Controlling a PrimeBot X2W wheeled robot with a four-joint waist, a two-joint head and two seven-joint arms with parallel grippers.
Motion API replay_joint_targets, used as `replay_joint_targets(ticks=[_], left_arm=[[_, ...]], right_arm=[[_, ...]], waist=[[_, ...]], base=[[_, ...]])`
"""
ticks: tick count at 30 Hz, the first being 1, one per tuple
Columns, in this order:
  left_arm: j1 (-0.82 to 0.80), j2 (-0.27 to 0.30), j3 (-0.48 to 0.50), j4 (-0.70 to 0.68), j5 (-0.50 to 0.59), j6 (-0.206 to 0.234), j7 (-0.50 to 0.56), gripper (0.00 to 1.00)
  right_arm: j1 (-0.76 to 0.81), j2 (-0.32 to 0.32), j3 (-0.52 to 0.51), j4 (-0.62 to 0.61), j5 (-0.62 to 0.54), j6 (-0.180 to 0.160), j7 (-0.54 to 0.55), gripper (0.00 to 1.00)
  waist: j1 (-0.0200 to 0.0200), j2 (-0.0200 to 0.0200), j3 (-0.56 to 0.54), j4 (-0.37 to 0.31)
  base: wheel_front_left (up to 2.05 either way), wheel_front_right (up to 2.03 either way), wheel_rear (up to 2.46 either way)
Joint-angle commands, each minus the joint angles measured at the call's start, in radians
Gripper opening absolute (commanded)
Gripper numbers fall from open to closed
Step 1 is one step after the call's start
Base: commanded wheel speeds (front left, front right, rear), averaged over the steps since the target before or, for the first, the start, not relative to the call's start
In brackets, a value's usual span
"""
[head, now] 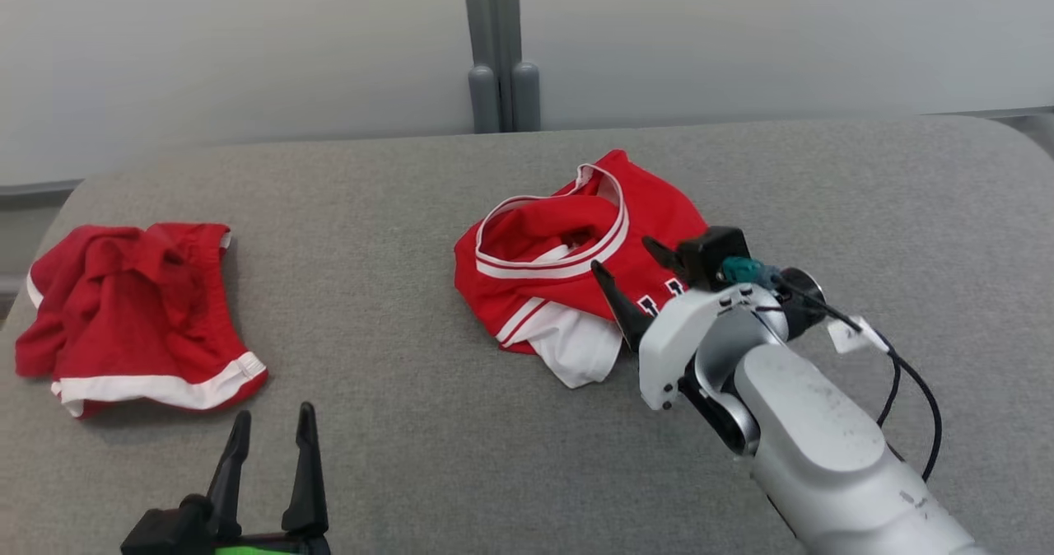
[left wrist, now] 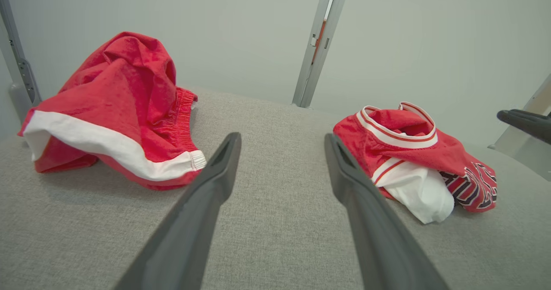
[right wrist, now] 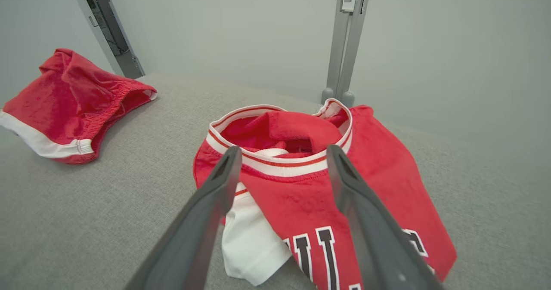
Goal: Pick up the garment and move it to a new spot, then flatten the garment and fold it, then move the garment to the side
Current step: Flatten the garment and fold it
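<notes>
From the head: red jersey with white trim, crumpled in a heap right of the middle of the grey table, neck opening up, a white flap sticking out at the near side. Right gripper reaching in from the lower right over the jersey's right part, fingers parted, nothing between them; held clear above the cloth. Red shorts with a white hem, bunched at the far left, well apart from the jersey. Left gripper low at the bottom left, fingers spread and empty, over bare table near the shorts. Grey post against the pale wall behind.

From the left wrist: left gripper with its two dark fingers wide apart, grasping nothing, bare table between them. Shorts off to the left, jersey to the right, dark lettering on its far end. One dark finger of the right gripper at the right edge.

From the right wrist: right gripper spread open straight over the jersey, fingertips framing the striped collar. Dark letters on the red cloth below. Shorts at the upper left.
</notes>
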Motion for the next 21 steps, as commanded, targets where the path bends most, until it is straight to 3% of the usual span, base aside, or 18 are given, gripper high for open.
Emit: replay_joint_targets(ticks=[1, 10, 21], left_arm=[[-0.025, 0.002, -0.013, -0.009, 0.001, -0.002, 0.0, 1.0], [-0.083, 0.002, -0.093, -0.048, -0.008, -0.002, 0.0, 1.0], [-0.093, 0.002, -0.122, -0.047, -0.015, -0.002, 0.0, 1.0]], right_arm=[[-0.043, -0.004, 0.018, 0.038, 0.02, -0.001, 0.025, 1.0], [-0.242, -0.027, 0.184, 0.255, 0.139, -0.001, 0.139, 1.0], [-0.318, -0.042, 0.354, 0.382, 0.196, -0.001, 0.163, 1.0]], waist=[[0.0, 0.0, 0.057, 0.073], [0.0, 0.0, 0.149, 0.238], [0.0, 0.0, 0.162, 0.301]], base=[[0.0, 0.0, 0.0], [0.0, 0.0, 0.0], [0.0, 0.0, 0.0]])
